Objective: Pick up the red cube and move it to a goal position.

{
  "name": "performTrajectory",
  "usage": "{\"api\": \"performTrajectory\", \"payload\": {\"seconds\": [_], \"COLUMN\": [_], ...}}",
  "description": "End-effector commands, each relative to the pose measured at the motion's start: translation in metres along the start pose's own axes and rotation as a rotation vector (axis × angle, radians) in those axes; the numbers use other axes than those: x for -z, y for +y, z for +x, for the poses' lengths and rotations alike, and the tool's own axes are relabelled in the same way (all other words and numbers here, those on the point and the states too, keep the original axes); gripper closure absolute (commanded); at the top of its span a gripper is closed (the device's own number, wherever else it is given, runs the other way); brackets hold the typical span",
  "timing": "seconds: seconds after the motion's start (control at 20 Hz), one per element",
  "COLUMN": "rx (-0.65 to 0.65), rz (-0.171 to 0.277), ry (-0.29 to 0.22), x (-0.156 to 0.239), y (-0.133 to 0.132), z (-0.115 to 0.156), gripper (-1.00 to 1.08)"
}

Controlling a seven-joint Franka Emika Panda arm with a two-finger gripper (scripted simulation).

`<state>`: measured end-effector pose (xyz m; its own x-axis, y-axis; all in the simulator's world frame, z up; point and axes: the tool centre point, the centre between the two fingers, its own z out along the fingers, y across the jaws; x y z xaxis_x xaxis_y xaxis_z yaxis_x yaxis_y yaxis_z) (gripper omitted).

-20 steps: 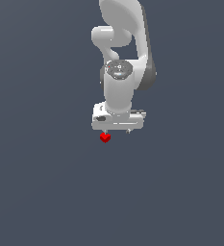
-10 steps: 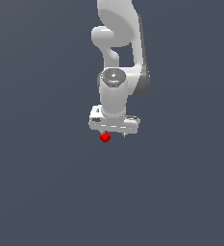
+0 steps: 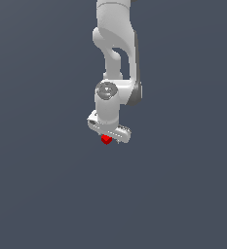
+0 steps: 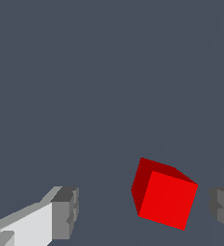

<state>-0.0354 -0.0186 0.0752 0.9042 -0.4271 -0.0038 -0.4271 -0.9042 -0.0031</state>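
- Since the earlier frames, the white robot arm (image 3: 116, 58) has turned its wrist, so the gripper's crossbar now slants, with its end toward the exterior view's right sitting lower in the picture; before, it ran level.
- Over the same time the gripper has dropped closer to the red cube, which has stayed at about the same spot on the floor.
- Gripper (image 3: 108, 138): it points down at a plain dark grey-blue floor (image 3: 47, 185), in the middle of the exterior view.
- Red cube (image 3: 105, 139): a tiny bright red block peeking out just below the gripper's crossbar.
- Wrist view: the red cube (image 4: 165, 197) lies between the two grey fingertips (image 4: 65, 213), nearer one of them and turned at a slant to both.
- Fingers: spread wide apart, with visible floor between each pad and the cube, so neither touches it.
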Motion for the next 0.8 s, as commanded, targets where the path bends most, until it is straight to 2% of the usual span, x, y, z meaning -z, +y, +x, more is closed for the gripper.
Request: {"api": "performTrajectory", "payload": {"seconds": [0.0,0.4,0.75], "rx": [-0.079,-0.248,-0.296], "rz": [-0.002,-0.004,-0.003], "ry": [0.002,0.005,0.005], "x": [-0.014,-0.046,-0.055], "y": [0.008,0.024,0.028], "z": [-0.004,-0.014,-0.018], "gripper": [-0.92,-0.92,-0.92]}}
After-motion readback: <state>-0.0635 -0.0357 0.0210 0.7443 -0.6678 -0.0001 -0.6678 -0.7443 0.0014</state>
